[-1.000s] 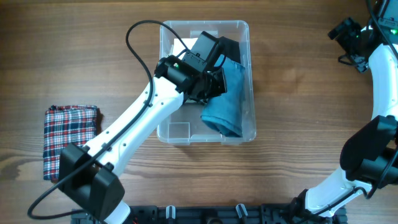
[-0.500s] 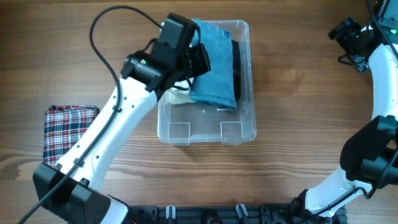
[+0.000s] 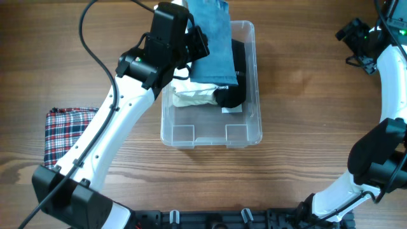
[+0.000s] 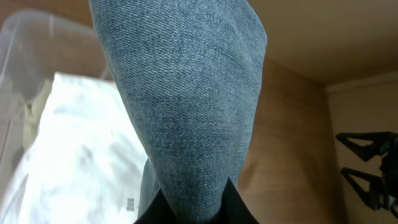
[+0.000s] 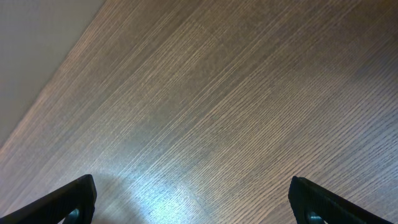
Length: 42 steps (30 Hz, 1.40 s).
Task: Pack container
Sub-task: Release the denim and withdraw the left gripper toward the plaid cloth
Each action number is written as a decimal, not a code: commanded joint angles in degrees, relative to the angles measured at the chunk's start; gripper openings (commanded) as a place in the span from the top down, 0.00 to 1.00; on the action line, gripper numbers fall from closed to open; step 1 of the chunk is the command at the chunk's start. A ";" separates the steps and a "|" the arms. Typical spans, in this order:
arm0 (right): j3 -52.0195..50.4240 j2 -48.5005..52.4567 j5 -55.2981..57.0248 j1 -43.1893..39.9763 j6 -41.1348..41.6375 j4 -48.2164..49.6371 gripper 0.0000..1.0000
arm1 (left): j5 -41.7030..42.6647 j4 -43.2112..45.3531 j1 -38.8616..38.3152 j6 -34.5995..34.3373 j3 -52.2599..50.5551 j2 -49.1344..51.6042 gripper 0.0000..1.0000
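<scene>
While your left tool (image 3: 198, 49) is clamped on a blue denim cloth (image 3: 213, 38), that cloth hangs over the far end of the container (image 3: 210, 141), and its upper edge runs out of the top of the overhead view. You find the container in the middle of the tabletop (image 3: 305, 95), its long sides running away from the arm bases. Inside it, a crumpled white cloth (image 3: 194, 95) lies toward the far left. A black item (image 3: 232, 95) touches that cloth on its right. A white label (image 3: 232, 110) shows on the floor just on the near side of the black item. From your left wrist camera the denim fills the centre, with the white cloth below and to its left.

Your right tool (image 5: 194, 205) holds nothing, its jaws spread wide over bare wood at the far right, well apart from the container. A folded plaid cloth (image 3: 70, 143) lies on the tabletop at the near left, also well apart from the container.
</scene>
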 commanded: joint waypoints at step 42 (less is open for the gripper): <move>0.11 0.44 -0.31 0.24 0.81 0.02 0.00 | -4.22 -44.22 46.73 12.31 0.81 -10.32 0.21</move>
